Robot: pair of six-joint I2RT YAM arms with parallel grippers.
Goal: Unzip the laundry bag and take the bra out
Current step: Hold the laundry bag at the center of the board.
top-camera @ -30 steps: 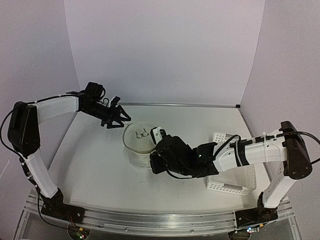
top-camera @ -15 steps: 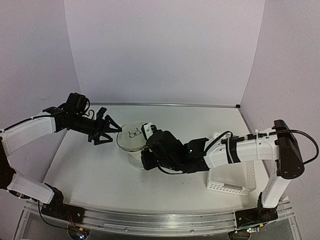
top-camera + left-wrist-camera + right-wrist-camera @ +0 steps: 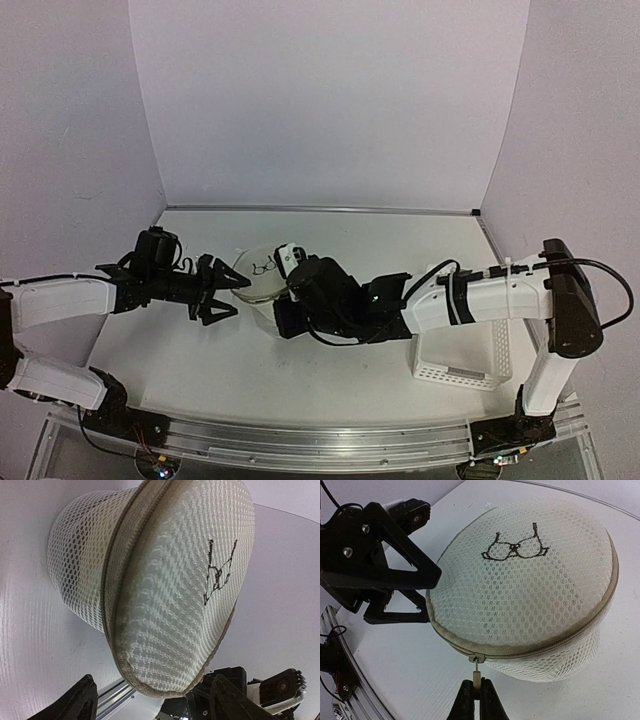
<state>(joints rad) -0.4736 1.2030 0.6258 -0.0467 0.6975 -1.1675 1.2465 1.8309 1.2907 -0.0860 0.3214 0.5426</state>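
The laundry bag [image 3: 262,272] is a round white mesh pouch with a black bra outline on its face. It also shows in the left wrist view [image 3: 165,590] and the right wrist view [image 3: 530,590]. My right gripper [image 3: 476,692] is shut on the zipper pull [image 3: 476,680] at the bag's near rim, just below the slider [image 3: 477,658]. In the top view the right gripper [image 3: 290,312] sits at the bag's right side. My left gripper [image 3: 228,297] is open and empty, its jaws spread beside the bag's left rim [image 3: 150,682]. The zipper looks closed. The bra is hidden inside.
A white perforated plastic basket [image 3: 455,372] stands at the right, partly under my right arm. The left gripper's fingers [image 3: 405,555] crowd the bag's left side. White walls close the back and sides, and a metal rail [image 3: 300,445] runs along the near edge.
My left arm has dropped and swung toward me, bringing its open gripper to the bag's left rim. My right gripper has shifted left, and the bag has moved left with it.
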